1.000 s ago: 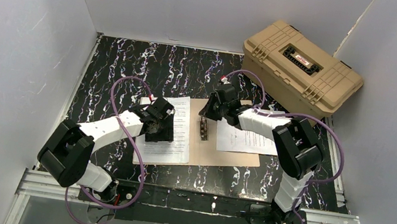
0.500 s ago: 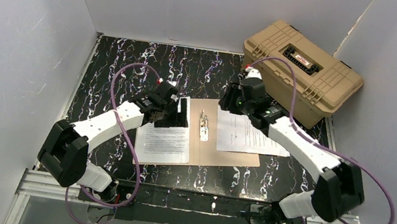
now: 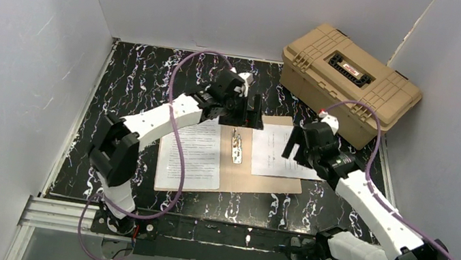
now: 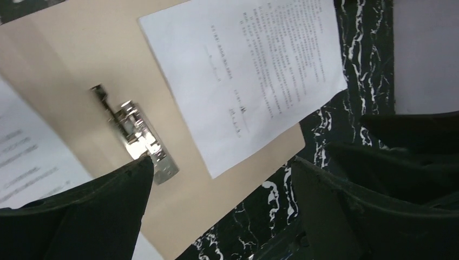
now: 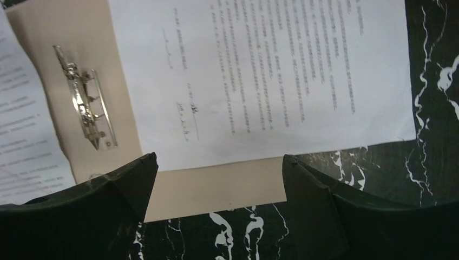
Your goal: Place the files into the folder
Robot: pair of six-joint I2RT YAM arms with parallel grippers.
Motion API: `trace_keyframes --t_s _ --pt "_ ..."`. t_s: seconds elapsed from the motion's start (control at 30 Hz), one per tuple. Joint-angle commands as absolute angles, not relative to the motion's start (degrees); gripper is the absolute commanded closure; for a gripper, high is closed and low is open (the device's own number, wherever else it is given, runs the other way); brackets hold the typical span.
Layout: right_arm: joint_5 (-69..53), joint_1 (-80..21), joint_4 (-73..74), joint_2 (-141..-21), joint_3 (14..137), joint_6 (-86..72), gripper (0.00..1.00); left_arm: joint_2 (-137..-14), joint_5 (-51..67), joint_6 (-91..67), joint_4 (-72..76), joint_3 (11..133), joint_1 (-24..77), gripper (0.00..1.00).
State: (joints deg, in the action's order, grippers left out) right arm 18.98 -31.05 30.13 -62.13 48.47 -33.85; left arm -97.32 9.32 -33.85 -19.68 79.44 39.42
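Note:
The tan folder lies open and flat on the black marbled table, its silver clip at the spine. One file rests on its left half. A second file rests on the right half and overhangs the folder's right edge. My left gripper hovers open over the folder's far edge near the spine; its wrist view shows the clip and the right file below. My right gripper hangs open above the right file, with the folder edge between its empty fingers.
A bulky tan plastic case with latches stands at the back right, close behind the right arm. White walls enclose the table on three sides. Purple cables loop over both arms.
Both grippers have opened. The left arm swung from the left sheet up to the folder's far edge by the spine. The right arm pulled back from the clip to over the right sheet.

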Motion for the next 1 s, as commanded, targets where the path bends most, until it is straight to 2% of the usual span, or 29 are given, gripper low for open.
trace_keyframes --t_s 0.0,0.5,0.97 --pt "22.72 -30.40 34.10 -56.09 42.76 -40.02 0.04 -103.66 16.00 -30.99 -18.08 87.21 40.49 0.02" --pt "18.99 -27.75 28.80 -55.15 31.25 -47.94 0.01 -127.33 23.52 -25.92 -21.03 109.57 41.30 0.02" --pt "12.57 -21.77 16.72 -60.73 26.85 -51.38 0.01 -136.74 23.19 -23.38 -30.18 117.87 41.48 0.05"
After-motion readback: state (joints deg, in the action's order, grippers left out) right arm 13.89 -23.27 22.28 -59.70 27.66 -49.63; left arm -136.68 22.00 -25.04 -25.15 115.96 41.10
